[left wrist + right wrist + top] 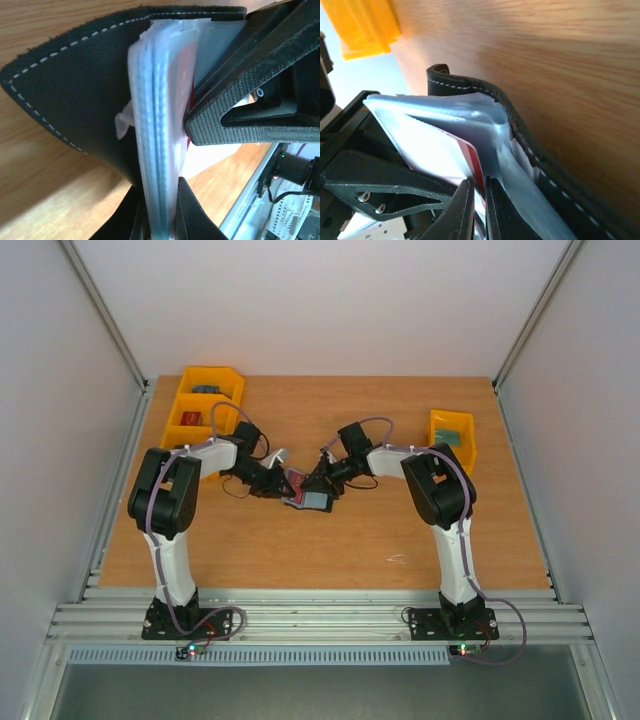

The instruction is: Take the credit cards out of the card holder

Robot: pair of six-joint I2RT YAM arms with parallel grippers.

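Note:
The card holder (312, 502) lies open between both arms at the table's middle. In the left wrist view its black stitched cover (75, 90) curves left, and its pale blue-white inner sleeves (157, 125) run down into my left gripper (161, 220), which is shut on them. My right gripper (480, 195) is shut on the corner of a white credit card with a red edge (435, 145), which sticks out of the sleeves beside the black cover (507, 107). From above, the left gripper (275, 485) and right gripper (322, 480) meet at the holder. Any other credit cards are hidden.
Yellow bins (205, 405) stand at the back left and another yellow bin (452, 435) at the right, with one bin (365, 25) also in the right wrist view. The right gripper's ribbed finger (235, 125) crowds the left wrist view.

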